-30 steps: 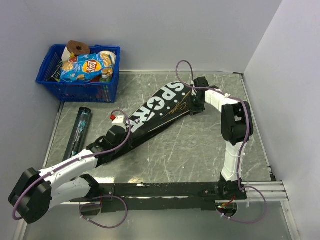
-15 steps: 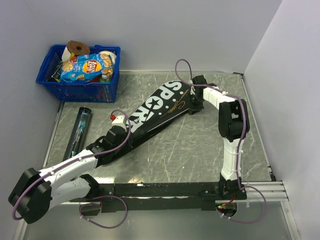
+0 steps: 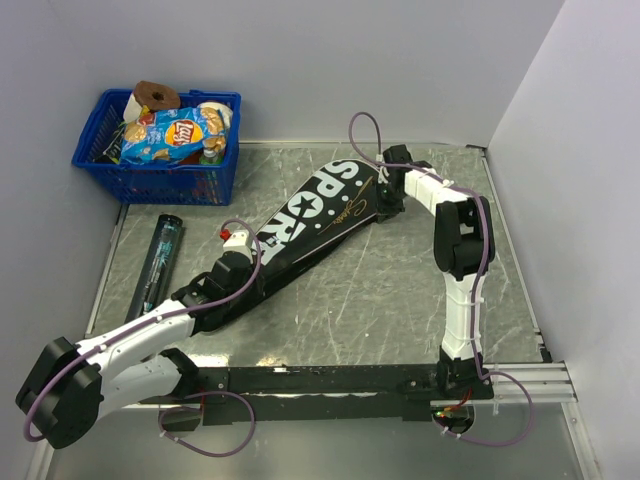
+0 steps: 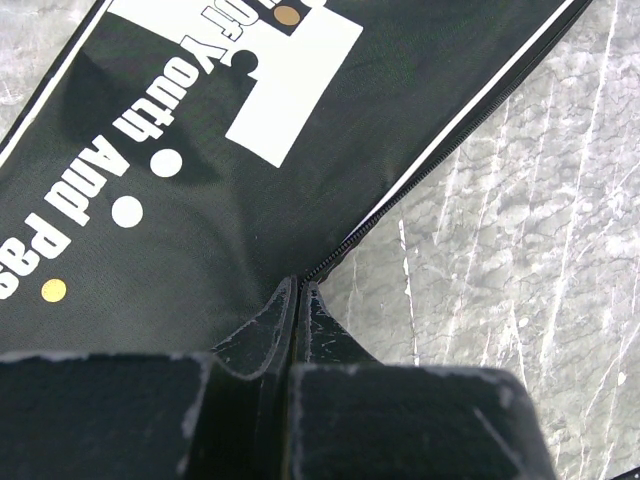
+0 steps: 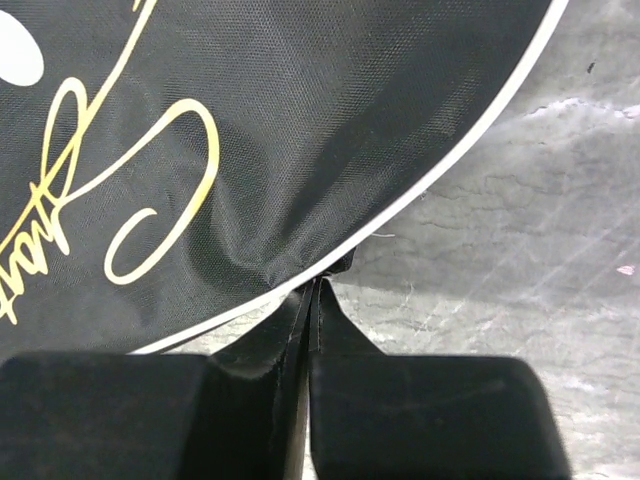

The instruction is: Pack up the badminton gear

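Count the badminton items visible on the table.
2: the black SPORT bag lies diagonally across the middle; the dark tube lies left of it. No rackets show; they may be inside the bag.

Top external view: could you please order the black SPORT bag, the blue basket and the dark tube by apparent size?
1. SPORT bag and blue basket: too alike to rank; the bag is longer, the basket bulkier.
2. The dark tube: clearly smallest.
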Controlling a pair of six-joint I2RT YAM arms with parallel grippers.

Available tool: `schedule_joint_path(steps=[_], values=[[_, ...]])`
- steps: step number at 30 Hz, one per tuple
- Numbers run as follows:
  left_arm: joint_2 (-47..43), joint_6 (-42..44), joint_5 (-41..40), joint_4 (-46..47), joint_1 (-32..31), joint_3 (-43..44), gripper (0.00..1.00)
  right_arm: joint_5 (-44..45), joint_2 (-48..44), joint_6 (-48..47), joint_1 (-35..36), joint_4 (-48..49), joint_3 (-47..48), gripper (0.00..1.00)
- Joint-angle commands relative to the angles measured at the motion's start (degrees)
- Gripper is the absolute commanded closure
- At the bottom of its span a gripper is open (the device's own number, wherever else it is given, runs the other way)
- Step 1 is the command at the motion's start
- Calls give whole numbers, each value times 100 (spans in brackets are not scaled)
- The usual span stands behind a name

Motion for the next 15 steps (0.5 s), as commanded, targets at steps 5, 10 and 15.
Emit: schedule_joint_path(steps=[5,10,15], values=[[-207,-59,-34,-39,-4,63,99,-349,-494,3,-8,368,-631,100],[-348,-182,-236,-267,5,134,99,-595,-1451,337,9,939,-1824,100],[-673,-490,-483,-671,-4,230,98,-131,-2662,942,71,1808,-2688,99]])
